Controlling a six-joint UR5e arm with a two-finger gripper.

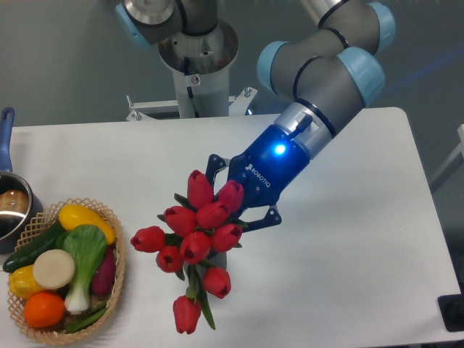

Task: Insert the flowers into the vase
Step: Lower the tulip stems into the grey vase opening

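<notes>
My gripper (233,194) is clenched on the flowers (194,235), fingers closed around the stems just behind the buds. The bunch hangs down and toward the camera from my grip, red heads spread wide, one bud drooping lowest on its green stem. The vase (218,259) is almost wholly hidden under the bunch; only a sliver of dark grey shows between the buds, so I cannot tell whether any stem is inside its mouth.

Landmark: wicker basket (116,283), at the table's (348,239) near left edge.
- Flowers: just right of the basket, leftmost bud near its rim, not touching.
- Vase: right of the basket, beneath the flowers.
- Blue-handled pot (10,203): just beyond the basket's far left side.
- Basket holds vegetables, including a green-and-white leafy one (83,261).
</notes>
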